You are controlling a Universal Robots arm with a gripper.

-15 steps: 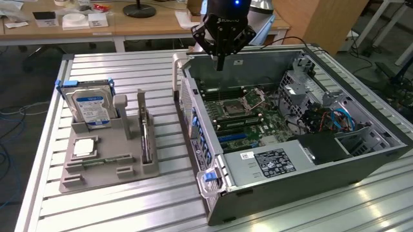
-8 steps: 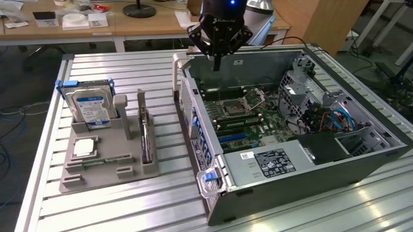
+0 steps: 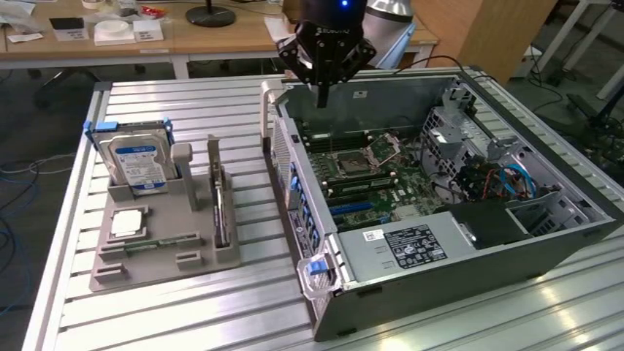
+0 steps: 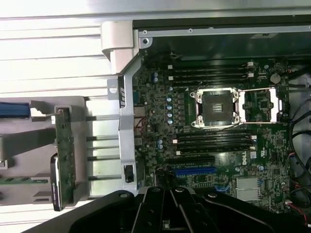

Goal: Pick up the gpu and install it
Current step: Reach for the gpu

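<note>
The gpu [image 3: 221, 213] is a thin dark card standing edge-on in a slot of the grey holder [image 3: 161, 252] on the exterior view's left. In the wrist view the gpu [image 4: 63, 150] shows as a slim green and dark strip in that holder. My gripper [image 3: 321, 96] hangs over the far edge of the open computer case [image 3: 468, 256], well to the right of the gpu in the exterior view. Its fingers are shut together with nothing between them. The gripper [image 4: 170, 195] points down over the motherboard [image 4: 160, 121], near a blue slot [image 4: 194, 171].
A silver hard drive [image 3: 137, 164] with a blue-white label stands at the holder's far end, and a small green memory stick [image 3: 146, 245] lies near its front. The case holds a CPU socket [image 4: 217, 108], a drive cage [image 3: 458, 139] and cables. Everything sits on a slatted metal table [image 3: 175, 314].
</note>
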